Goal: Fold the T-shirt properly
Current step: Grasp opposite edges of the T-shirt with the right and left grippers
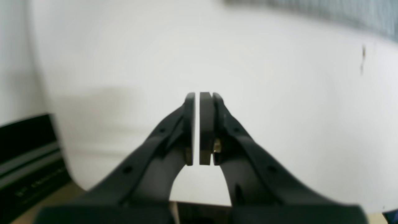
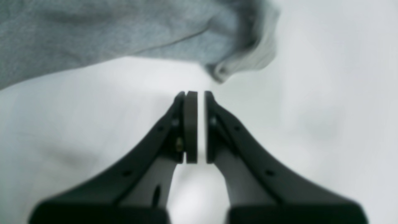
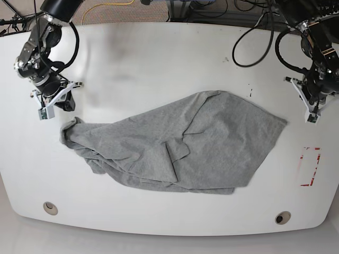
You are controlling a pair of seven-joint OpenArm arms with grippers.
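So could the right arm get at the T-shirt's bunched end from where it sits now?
Probably yes. The right gripper hangs just short of the T-shirt, whose bunched end lies ahead of its fingertips, with only bare table between. Its jaws are nearly closed and hold nothing, so they would need opening first.

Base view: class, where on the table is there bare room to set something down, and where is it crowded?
Bare: the wide strip of table between the far edge and the T-shirt, and the near strip by the two round holes. A small patch lies around the red rectangle mark. Crowded: the middle, under the crumpled shirt, and beside the right gripper at its bunched end.
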